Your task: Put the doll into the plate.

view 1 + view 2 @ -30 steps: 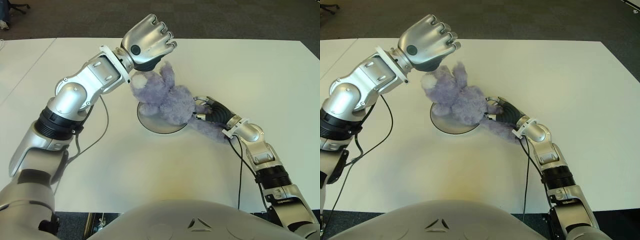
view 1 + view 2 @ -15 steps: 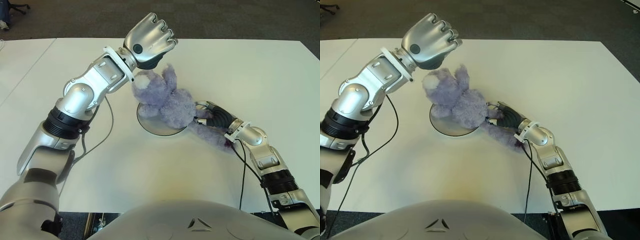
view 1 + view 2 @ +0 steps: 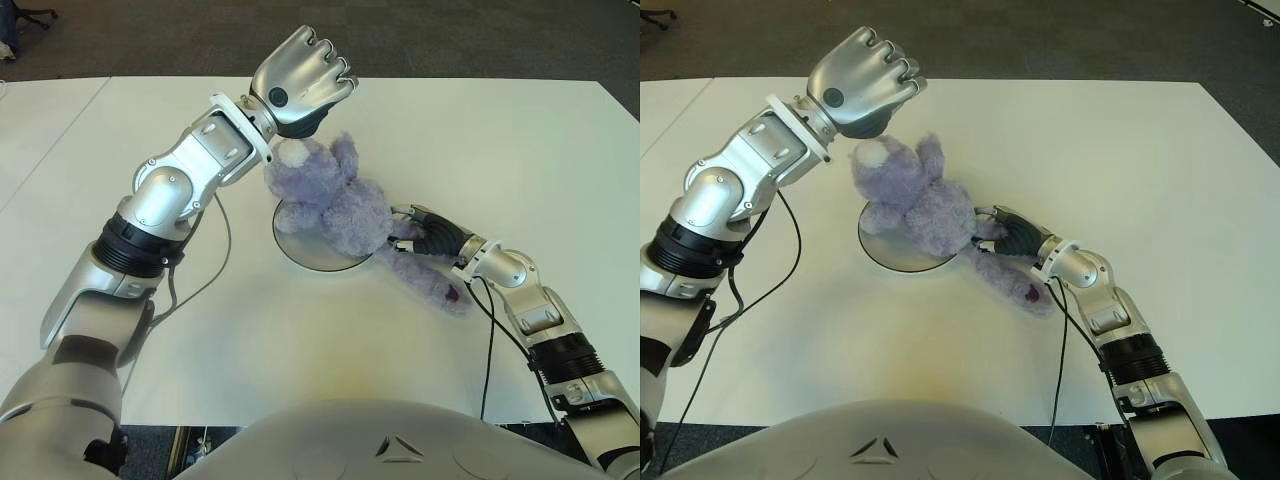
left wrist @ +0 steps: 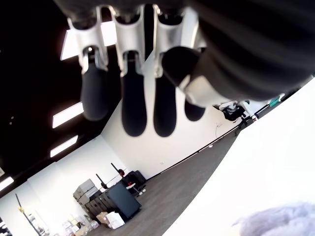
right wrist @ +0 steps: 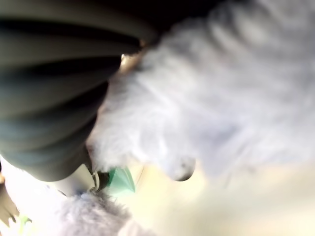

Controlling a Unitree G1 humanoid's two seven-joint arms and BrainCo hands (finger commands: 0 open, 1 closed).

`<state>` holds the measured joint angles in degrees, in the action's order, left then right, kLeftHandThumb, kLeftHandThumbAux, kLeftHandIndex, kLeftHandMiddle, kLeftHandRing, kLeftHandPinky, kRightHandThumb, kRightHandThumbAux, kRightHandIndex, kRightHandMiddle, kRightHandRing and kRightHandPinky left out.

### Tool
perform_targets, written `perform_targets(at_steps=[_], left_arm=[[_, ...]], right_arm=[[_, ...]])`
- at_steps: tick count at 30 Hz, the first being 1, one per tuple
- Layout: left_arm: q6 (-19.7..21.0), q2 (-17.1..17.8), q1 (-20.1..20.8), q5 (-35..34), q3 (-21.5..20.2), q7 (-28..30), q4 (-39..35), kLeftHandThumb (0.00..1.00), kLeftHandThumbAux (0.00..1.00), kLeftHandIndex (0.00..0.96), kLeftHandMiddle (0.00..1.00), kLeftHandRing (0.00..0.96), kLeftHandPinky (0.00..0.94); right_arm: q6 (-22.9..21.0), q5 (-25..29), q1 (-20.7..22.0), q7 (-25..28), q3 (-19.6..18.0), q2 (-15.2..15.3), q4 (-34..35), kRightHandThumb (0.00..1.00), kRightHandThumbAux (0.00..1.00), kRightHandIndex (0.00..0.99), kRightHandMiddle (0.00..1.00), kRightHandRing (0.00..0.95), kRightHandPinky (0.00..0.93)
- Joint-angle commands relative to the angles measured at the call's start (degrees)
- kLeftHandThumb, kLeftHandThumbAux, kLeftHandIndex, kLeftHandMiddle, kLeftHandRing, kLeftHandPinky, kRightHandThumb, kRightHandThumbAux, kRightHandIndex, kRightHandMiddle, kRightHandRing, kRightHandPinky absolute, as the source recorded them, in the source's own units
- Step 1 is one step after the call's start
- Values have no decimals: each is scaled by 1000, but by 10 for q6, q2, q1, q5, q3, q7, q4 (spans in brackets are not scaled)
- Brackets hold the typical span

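In the left eye view, a fluffy purple doll (image 3: 335, 200) lies in the middle of the frame on a white worktop (image 3: 520, 140). Its body is on a round grey plate (image 3: 300, 248), and one long leg hangs off the plate toward the lower right. The right robot hand (image 3: 425, 235) is at that leg, right of the middle, with its dark fingers against the fur. It looks closed on the doll there. The left robot hand (image 3: 300, 80) is up at the top middle, just above the doll's head. It is curled into a fist and holds nothing.

The right eye view shows the same things, and a small dark spot shows on the doll's foot.

In the left wrist view, the left robot hand's dark fingers (image 4: 134, 98) hang at the top of the frame, bent close together, with nothing between them. A bit of purple fur shows in the lower right corner.

In the right wrist view, pale fur fills most of the frame, pressed against the dark fingers (image 5: 49, 98) at the left.
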<state>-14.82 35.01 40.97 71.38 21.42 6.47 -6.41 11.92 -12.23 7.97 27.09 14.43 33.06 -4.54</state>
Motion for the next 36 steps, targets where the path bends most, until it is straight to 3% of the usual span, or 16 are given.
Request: perform_targets(at_steps=[1,2,3,4,5,6,7,8,9,12,16,19,28,30,36], left_arm=[[5,-7,0,9,11,4,12,850,657,440,491,767,817],[5,-7,-1,12,12,0,12,850,657,440,491,767,816],[5,-6,0,14,12,-3,12,850,657,440,491,765,815],[6,-7,-1,19,13,-9,13,850,657,440,491,765,815],[7,-7,-1,22,13,-14,14,850,657,440,491,763,815],[8,-8,-1,24,13,-17,15,850,657,440,491,762,815],[9,-9,-2,26,14,-18,16,850,657,440,491,761,815],[11,-11,-2,26,14,-15,17,850,657,440,491,761,815],[13,-12,-2,26,14,-14,18,850,657,440,491,761,815],[17,-15,-1,27,15,-8,20,850,657,440,491,761,817],[26,-21,1,28,18,6,24,850,657,440,491,764,823],[32,-26,4,28,21,3,34,850,657,440,491,772,829],[31,-34,25,16,26,-25,82,847,658,438,491,787,840],[34,-34,28,21,28,-25,88,733,688,425,730,801,847],[40,-37,35,28,34,-37,103,701,695,416,773,809,847]], right_arm=[[-7,-33,-8,39,35,12,-37,674,723,415,670,667,614],[-8,-34,-3,42,37,12,-42,673,723,414,657,653,599],[-8,-33,0,43,38,13,-45,670,725,410,574,556,496],[-8,-32,3,45,39,13,-50,670,725,409,560,539,478],[-8,-31,6,47,40,13,-54,253,559,183,345,331,292],[-8,-29,10,50,40,13,-58,142,519,125,290,278,244],[-8,-27,13,52,40,13,-61,92,483,66,205,209,194],[-12,-19,25,61,37,13,-69,83,477,56,190,198,186],[-14,-14,33,68,36,13,-74,54,431,14,65,102,109],[-21,-2,54,88,30,12,-86,39,393,0,6,29,35],[-38,13,92,119,23,12,-101,49,357,0,0,0,0],[-46,31,155,154,16,6,-147,65,304,0,0,0,0],[28,35,206,139,-9,-1,-227,88,280,0,0,0,0],[43,32,215,127,-15,-3,-244,89,287,0,0,0,0],[55,41,237,119,-31,-9,-257,83,289,0,0,0,0]])
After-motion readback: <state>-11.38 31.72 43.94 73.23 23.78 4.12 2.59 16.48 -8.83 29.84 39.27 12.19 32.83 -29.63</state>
